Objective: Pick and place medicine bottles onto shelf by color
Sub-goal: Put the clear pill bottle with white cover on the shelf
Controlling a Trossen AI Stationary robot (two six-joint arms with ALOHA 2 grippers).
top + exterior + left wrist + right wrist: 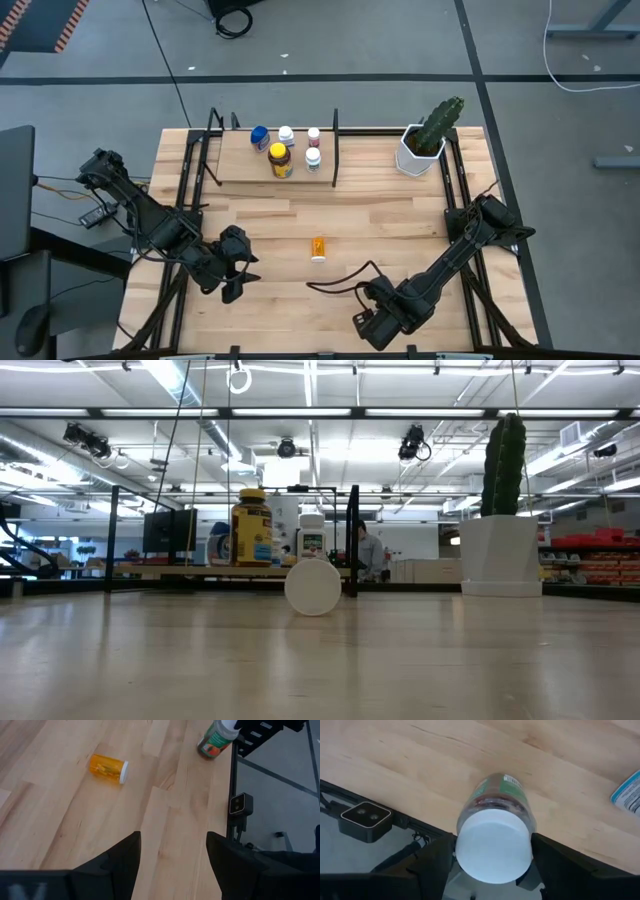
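Note:
A clear medicine bottle (495,795) with a green label and a white cap stands near the table's near edge, and my right gripper (492,857) is shut on it from above. The left wrist view shows this bottle (216,736) too. An orange medicine bottle (318,247) lies on its side mid-table, its white cap (313,587) toward the near edge. My left gripper (172,840) hangs open over the table, left of the orange bottle, with nothing between its fingers. On the shelf (240,172) at the far side stand a blue bottle (260,137), an amber yellow-lidded one (281,160) and three white-capped ones. My right gripper pinches the bottle's white cap (465,847) between its two fingers, one on each side. The fingers come from above, pointing down. The bottle stays nearly upright below them, its base (207,747) at the tabletop by the near edge; whether it is lifted clear I cannot tell.
A white pot with a green cactus (430,140) stands at the far right corner. A thing with a blue and white label (627,792) lies on the table beside the held bottle. A black frame (233,780) runs along the table's near edge.

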